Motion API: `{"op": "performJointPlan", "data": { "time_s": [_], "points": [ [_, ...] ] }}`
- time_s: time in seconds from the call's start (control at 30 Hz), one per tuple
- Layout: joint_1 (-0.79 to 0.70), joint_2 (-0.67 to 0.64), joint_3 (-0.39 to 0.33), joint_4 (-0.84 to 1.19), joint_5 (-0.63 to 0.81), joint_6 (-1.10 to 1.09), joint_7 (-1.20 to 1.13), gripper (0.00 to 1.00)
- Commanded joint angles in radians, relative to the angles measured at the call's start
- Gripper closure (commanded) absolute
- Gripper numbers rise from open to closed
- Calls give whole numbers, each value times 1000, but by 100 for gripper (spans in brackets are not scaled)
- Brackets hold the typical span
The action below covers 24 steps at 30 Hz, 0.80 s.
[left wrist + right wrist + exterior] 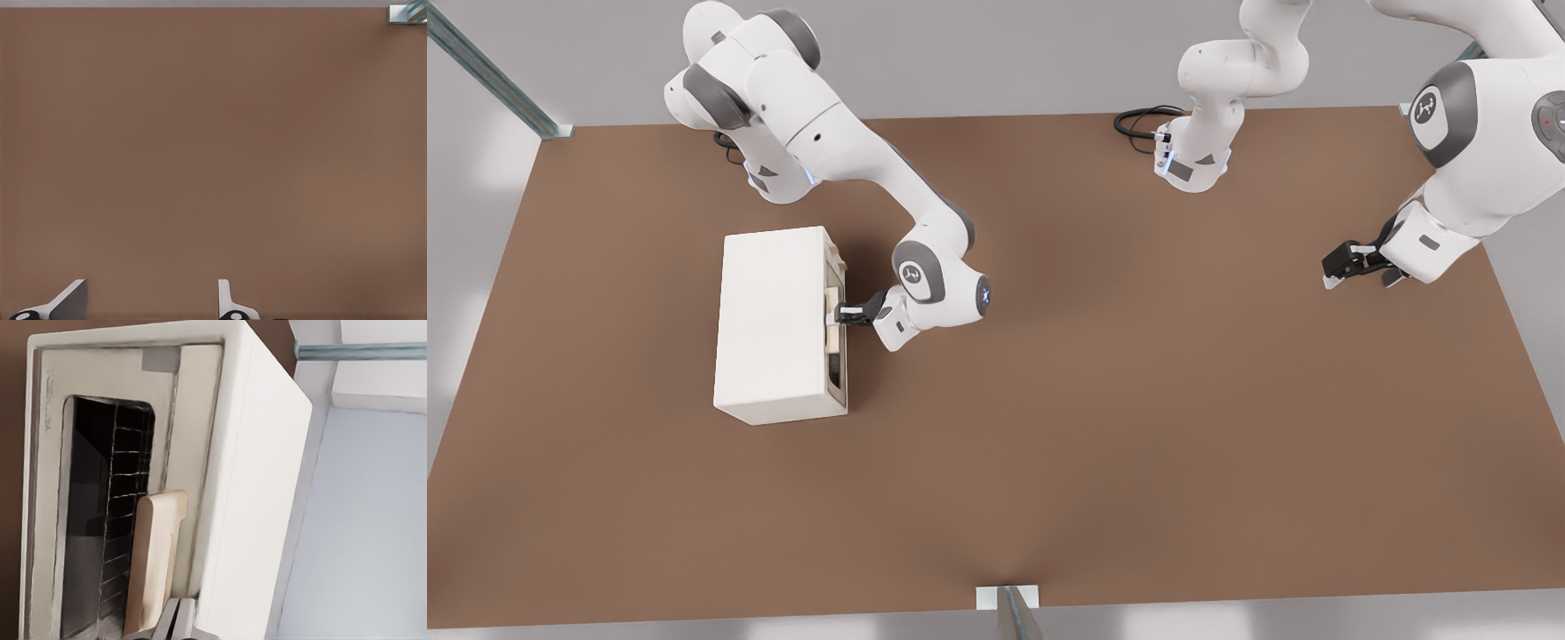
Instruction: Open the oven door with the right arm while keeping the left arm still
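Observation:
The cream-white oven (769, 320) stands on the brown table at the front view's left. Its oven door (839, 360), with dark glass, faces the front view's right and lies close against the box. In the right wrist view the oven door (50, 487) shows its dark window and cream bar handle (157, 553). The right arm (845, 151) reaches down from the far edge. Its gripper (843, 313) sits at the handle (831, 307), fingers shut together beside the bar. The gripper (179, 621) shows only its fingertips against the handle. The left arm (1467, 116) hangs at the far right.
The brown table (1138, 400) stretches wide to the oven's right and front. The left arm's gripper (1352, 265) hovers over the table's right side, its fingers (70, 300) apart above bare tabletop. A black cable loop (1138, 120) lies at the far edge. Metal frame posts (1009, 613) stand at the table's borders.

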Motion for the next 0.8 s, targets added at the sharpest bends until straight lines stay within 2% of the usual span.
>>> {"op": "performJointPlan", "data": {
  "time_s": [0.0,0.3,0.37,0.43,0.47,0.5,0.53,0.6,0.63,0.67,0.7,0.73,0.77],
  "points": [
    [0,-1,0,0,0,4,99,100],
    [3,13,11,2,-1,27,132,100],
    [3,8,27,29,2,27,132,100],
    [3,8,77,91,46,108,152,100],
    [3,7,77,140,135,165,154,94],
    [0,-5,77,183,155,178,149,85],
    [-52,-67,78,193,225,193,113,80],
    [-334,-225,78,192,538,289,-356,70],
    [-483,-257,78,193,681,306,-626,52],
    [-569,-295,78,192,752,340,-774,41],
    [-592,-373,75,186,750,340,-852,34],
    [-600,-410,58,175,753,334,-842,6],
    [-609,-406,46,180,752,332,-828,0]
  ]
}}
